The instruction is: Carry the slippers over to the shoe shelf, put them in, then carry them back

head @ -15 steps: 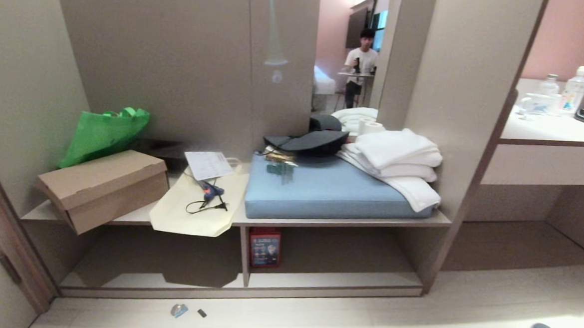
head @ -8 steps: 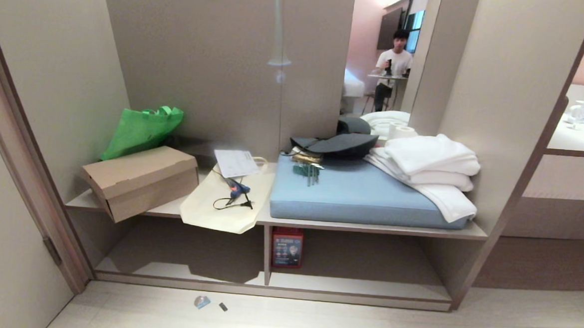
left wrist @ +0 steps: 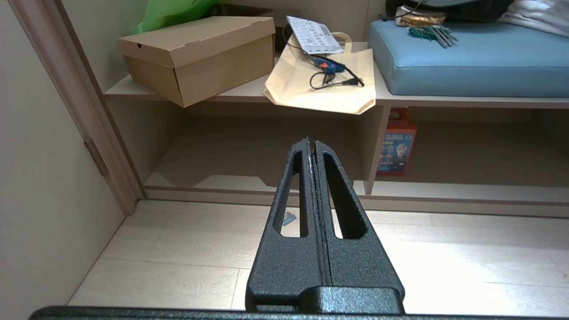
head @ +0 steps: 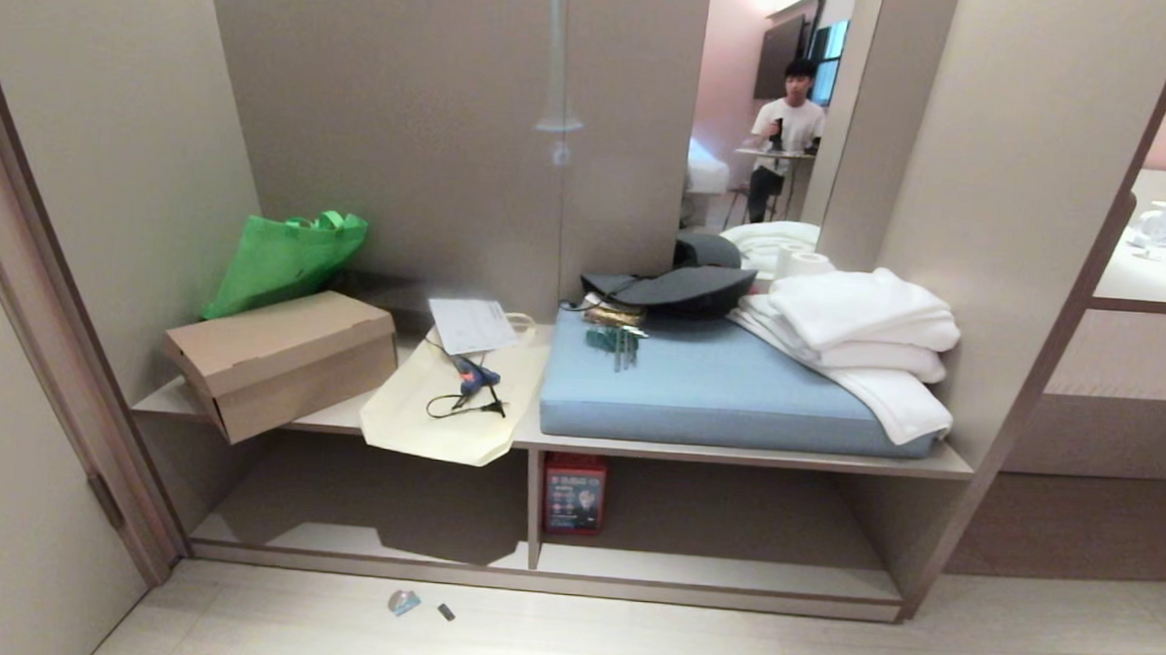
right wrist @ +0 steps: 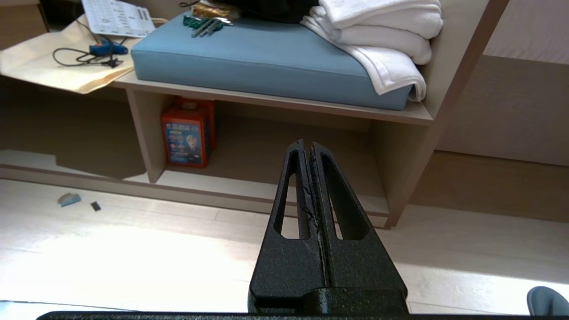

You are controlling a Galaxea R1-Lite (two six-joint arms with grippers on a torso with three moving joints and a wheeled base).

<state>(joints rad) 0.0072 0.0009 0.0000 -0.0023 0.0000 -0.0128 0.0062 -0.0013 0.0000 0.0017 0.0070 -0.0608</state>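
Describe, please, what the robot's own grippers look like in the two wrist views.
The left gripper and right gripper look alike: matte black with a rough, grainy texture. Each has two long tapering fingers, each finger pierced by an elongated slot, widening into a broad black base. No cables or markings show.

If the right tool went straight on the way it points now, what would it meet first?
Most likely the open cubby under the blue cushion, to the side of the red box. The right tool, shut, seems to aim into that recess; depth is unclear.

black textured claw (left wrist: 311, 142), slotted tapered fingers (right wrist: 293, 195)
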